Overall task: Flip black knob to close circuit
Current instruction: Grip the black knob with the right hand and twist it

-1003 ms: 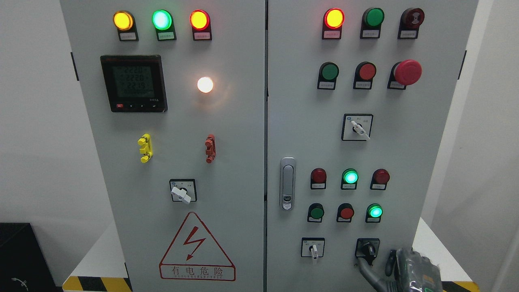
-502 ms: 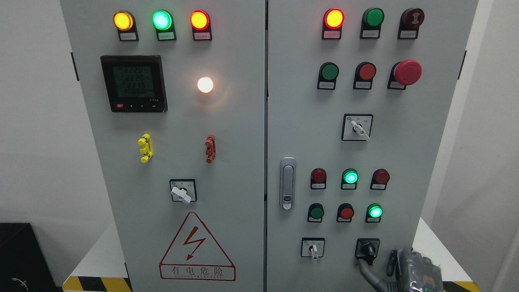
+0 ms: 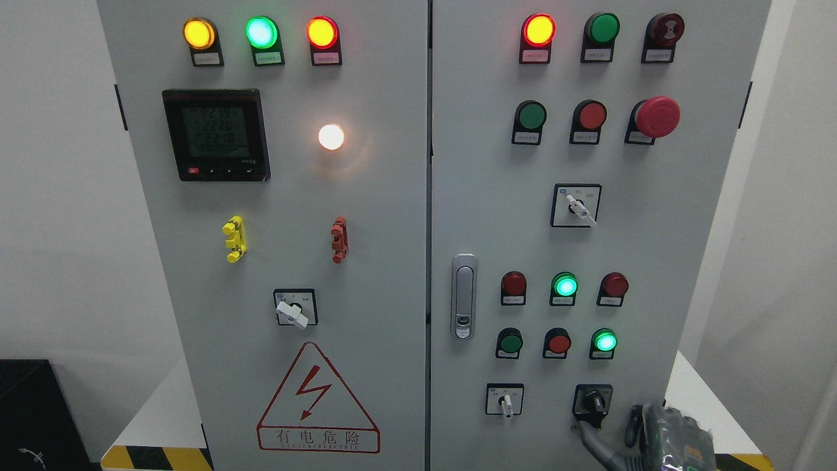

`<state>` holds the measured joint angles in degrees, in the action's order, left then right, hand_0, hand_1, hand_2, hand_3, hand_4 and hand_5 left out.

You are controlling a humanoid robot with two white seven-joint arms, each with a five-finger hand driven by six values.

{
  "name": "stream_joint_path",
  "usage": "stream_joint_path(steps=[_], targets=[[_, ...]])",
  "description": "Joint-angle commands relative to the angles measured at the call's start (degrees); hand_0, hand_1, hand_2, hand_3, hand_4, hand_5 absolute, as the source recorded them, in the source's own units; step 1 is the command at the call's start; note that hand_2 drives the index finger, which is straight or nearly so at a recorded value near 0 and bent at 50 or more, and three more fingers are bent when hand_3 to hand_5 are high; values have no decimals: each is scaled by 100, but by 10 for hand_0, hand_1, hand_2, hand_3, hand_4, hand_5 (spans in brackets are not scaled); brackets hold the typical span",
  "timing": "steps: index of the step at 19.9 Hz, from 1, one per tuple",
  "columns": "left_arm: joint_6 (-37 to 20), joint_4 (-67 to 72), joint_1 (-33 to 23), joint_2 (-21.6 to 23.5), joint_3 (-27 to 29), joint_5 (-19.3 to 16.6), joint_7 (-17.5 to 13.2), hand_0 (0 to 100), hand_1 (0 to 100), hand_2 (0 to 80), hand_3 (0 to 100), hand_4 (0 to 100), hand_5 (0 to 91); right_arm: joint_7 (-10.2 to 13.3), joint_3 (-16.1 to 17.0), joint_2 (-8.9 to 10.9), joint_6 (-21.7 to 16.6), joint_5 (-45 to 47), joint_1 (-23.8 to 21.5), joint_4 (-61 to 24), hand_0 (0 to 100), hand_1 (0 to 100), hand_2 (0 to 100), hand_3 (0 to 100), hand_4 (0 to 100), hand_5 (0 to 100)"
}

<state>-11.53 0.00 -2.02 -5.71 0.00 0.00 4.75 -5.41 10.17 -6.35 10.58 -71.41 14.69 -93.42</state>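
Observation:
The black knob [image 3: 593, 400] sits on a black square plate at the lower right of the grey cabinet's right door [image 3: 497, 216], its handle pointing down and a little right. My right hand [image 3: 644, 437] comes in at the bottom right edge, wrapped in clear film. One long finger [image 3: 590, 439] reaches up to just below the knob's plate; its tip is close to the plate's lower left corner. The other fingers are kept back by the palm and hold nothing. The left arm does not show.
A white-handled selector switch [image 3: 505, 401] sits left of the black knob. Above are rows of red and green lamps and buttons [image 3: 564, 286]. A door latch [image 3: 463, 296] is at the door's left edge. A red mushroom stop button [image 3: 657, 116] juts out at upper right.
My right hand has slid slightly down and right. The black knob's handle looks turned a little, from down-right towards straight down. The meter digits flicker.

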Motion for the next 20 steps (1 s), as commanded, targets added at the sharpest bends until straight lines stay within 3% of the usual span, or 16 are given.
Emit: stream_joint_path(steps=[1,20], targets=[[1,123,0,0,-114,-114,-1,120,556,0,0,0,0,5,99,3,15,30,95,79,0,236,808,994,809,811],[1,123,0,0,-114,-114,-1,120,556,0,0,0,0,-4,248,-6,6,66,104,70,0,237,806,993,808,810]])
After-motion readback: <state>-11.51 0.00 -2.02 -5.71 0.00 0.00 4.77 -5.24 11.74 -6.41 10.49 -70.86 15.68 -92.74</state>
